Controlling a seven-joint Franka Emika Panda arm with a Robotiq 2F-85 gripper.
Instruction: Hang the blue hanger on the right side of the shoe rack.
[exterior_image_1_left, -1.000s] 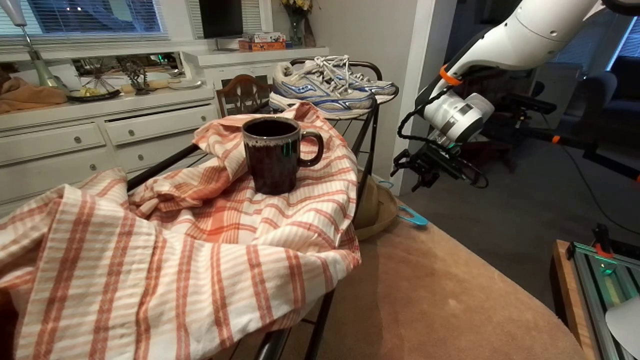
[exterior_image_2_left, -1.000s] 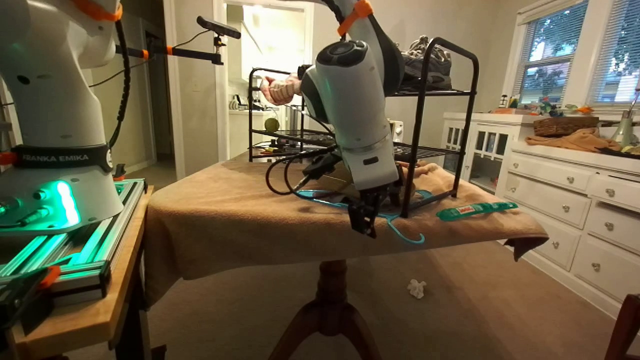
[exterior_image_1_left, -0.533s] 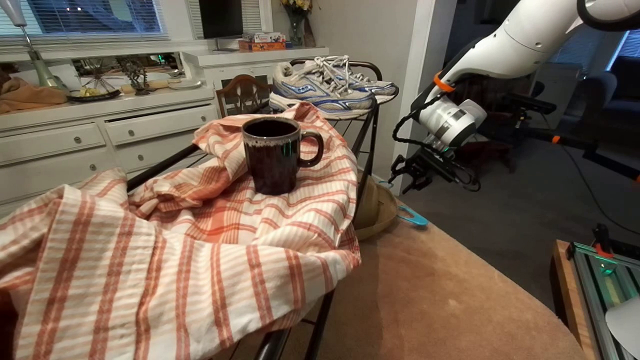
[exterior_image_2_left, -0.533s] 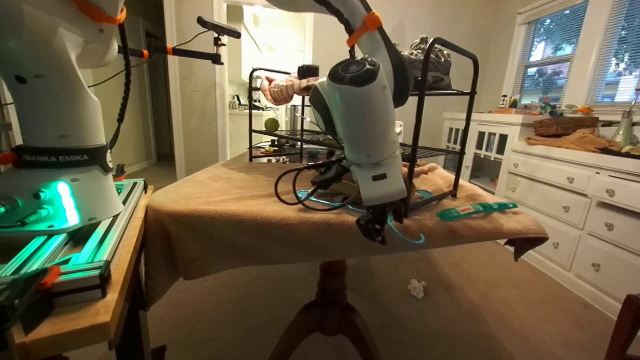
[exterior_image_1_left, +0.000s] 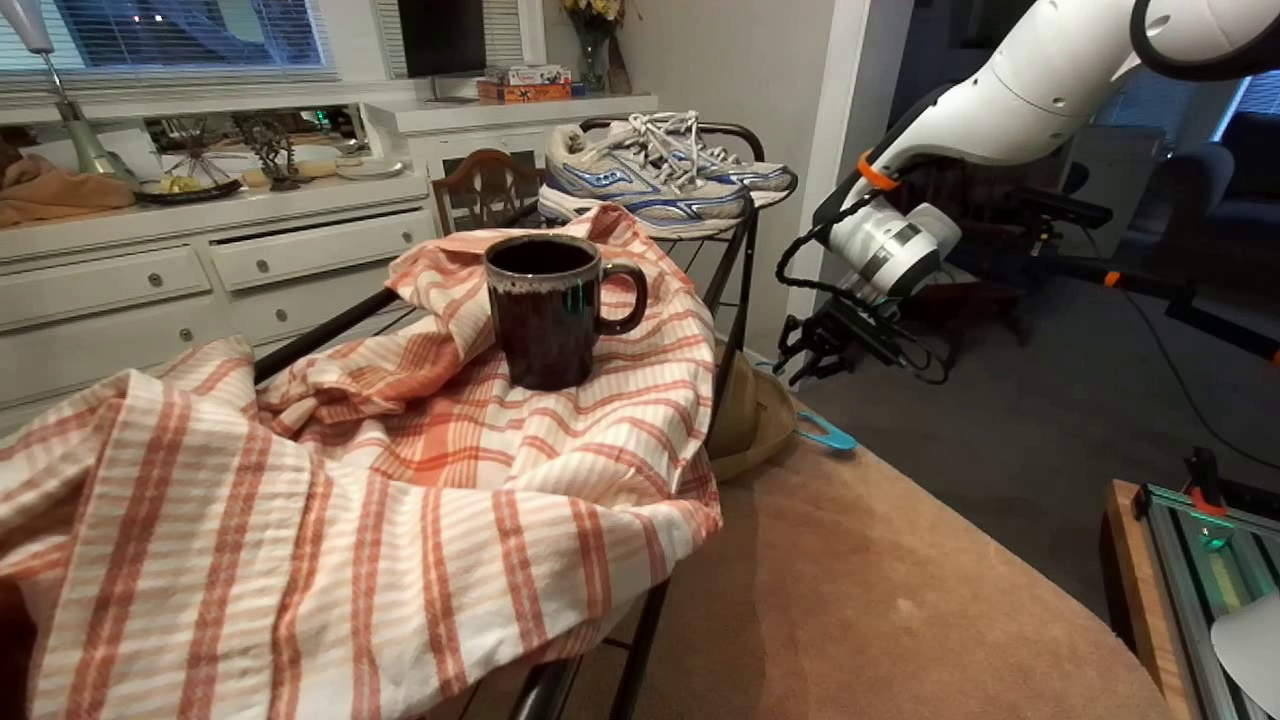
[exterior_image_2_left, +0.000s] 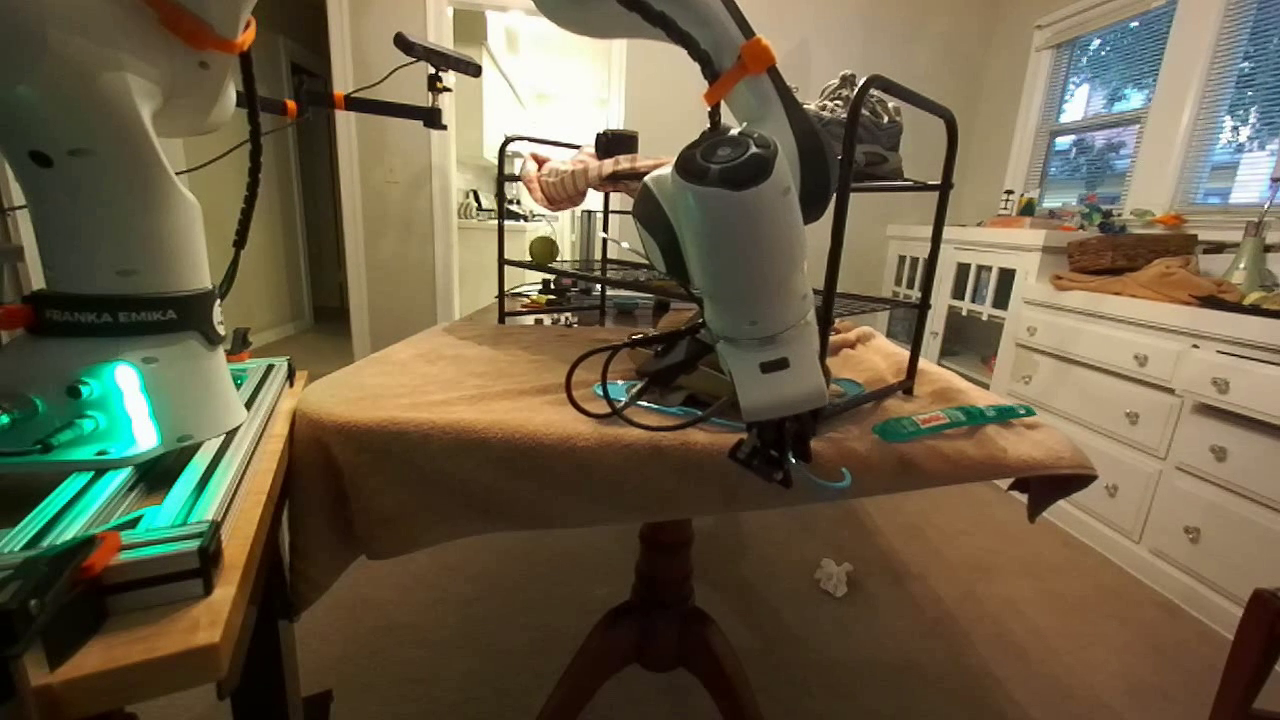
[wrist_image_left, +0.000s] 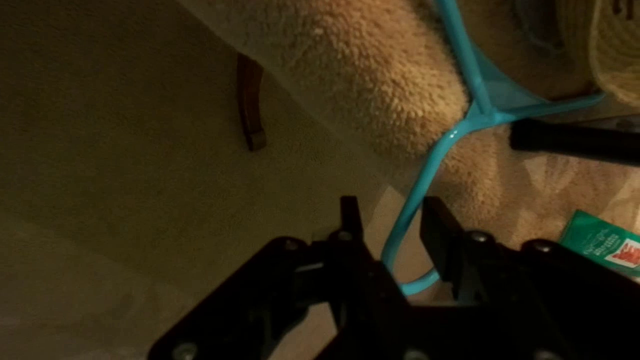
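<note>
The blue hanger (exterior_image_2_left: 640, 400) lies on the cloth-covered table beside the foot of the shoe rack (exterior_image_2_left: 933, 240), its hook (exterior_image_2_left: 832, 480) jutting past the table's edge. My gripper (wrist_image_left: 390, 200) is around that hook in the wrist view. Both fingers stand apart, with a gap on the left of the hook's stem (wrist_image_left: 434, 155); whether the right finger touches it I cannot tell. Part of the hook's bend is hidden behind the fingers. In the exterior views, the gripper (exterior_image_2_left: 775, 465) is low at the table's edge, and one end of the hanger (exterior_image_1_left: 828, 435) shows by a hat.
Shoes (exterior_image_1_left: 650, 190), a striped cloth (exterior_image_1_left: 420, 530) and a dark mug (exterior_image_1_left: 545, 320) are on top of the rack. A tan hat (exterior_image_1_left: 765, 420) sits at its base. Close to the hook lies a green packet (exterior_image_2_left: 950, 420). The rack's near post rises right beside my arm.
My gripper has moved toward the hook, rightward and slightly down in an exterior view, and its jaws have come closer together. The hanger lies nearly where it was.
</note>
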